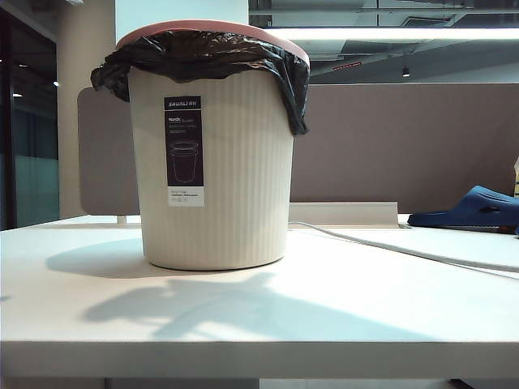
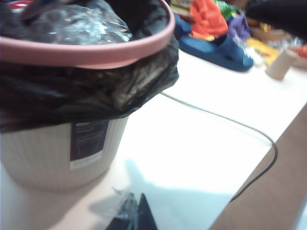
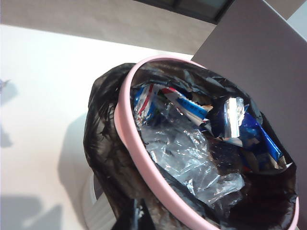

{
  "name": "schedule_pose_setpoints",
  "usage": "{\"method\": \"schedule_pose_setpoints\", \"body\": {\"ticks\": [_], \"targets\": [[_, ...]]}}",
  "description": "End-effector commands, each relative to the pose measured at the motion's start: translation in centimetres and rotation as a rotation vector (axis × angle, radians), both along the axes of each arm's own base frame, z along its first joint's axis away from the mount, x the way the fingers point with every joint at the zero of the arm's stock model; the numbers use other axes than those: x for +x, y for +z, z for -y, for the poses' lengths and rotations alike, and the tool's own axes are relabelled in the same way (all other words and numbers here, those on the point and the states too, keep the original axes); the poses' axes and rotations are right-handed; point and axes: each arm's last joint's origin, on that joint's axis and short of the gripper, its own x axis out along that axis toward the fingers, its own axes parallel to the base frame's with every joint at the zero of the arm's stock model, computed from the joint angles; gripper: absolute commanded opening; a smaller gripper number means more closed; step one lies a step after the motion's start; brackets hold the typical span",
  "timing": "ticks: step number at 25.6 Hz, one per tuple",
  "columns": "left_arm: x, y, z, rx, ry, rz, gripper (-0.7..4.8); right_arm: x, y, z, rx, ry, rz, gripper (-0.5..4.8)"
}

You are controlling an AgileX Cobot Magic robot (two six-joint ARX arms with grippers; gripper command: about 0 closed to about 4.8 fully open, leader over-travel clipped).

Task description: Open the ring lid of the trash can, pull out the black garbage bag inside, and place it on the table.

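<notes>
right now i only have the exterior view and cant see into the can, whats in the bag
Observer: The black garbage bag holds clear plastic film and blue and red wrappers.
Operator: is the ring lid seated at the back too
Observer: Yes, wherever the right wrist view shows it, the ring lid sits on the bag's folded edge on the trash can.
Operator: where are the tools, i see only shadows
Observer: The right tool, shut, is above the rim. The left tool, shut, is beside the can on its label side, over the table.
</notes>
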Motion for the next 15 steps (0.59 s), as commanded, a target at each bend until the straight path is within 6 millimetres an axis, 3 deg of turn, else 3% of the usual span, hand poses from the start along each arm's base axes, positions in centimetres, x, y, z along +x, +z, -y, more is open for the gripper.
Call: {"method": "schedule_pose_setpoints", "body": {"ticks": [1, 5, 9, 13, 15], "targets": [[0.8, 0.4, 0.6, 0.027, -0.048, 0.106, -0.06, 0.1, -0.1, -0.4, -0.009, -0.002, 0.012, 0.00], [1.5, 0.8, 1.6, 0.076, -0.102, 0.245, -0.06, 0.2, -0.6, -1.0, -0.023, 0.011, -0.003, 0.00], [1.7, 1.1, 1.7, 0.277, -0.035, 0.459, -0.03, -0.3, -0.8, -1.4, -0.019, 0.023, -0.047, 0.00], [1.9, 1.4, 1.7, 0.323, -0.037, 0.553, 0.69, -0.4, -0.8, -1.5, 0.014, 0.012, -0.082, 0.00], [2.4, 1.6, 1.9, 0.309, -0.043, 0.582, 0.69, -0.3, -0.9, -1.5, 0.015, 0.009, -0.088, 0.00]]}}
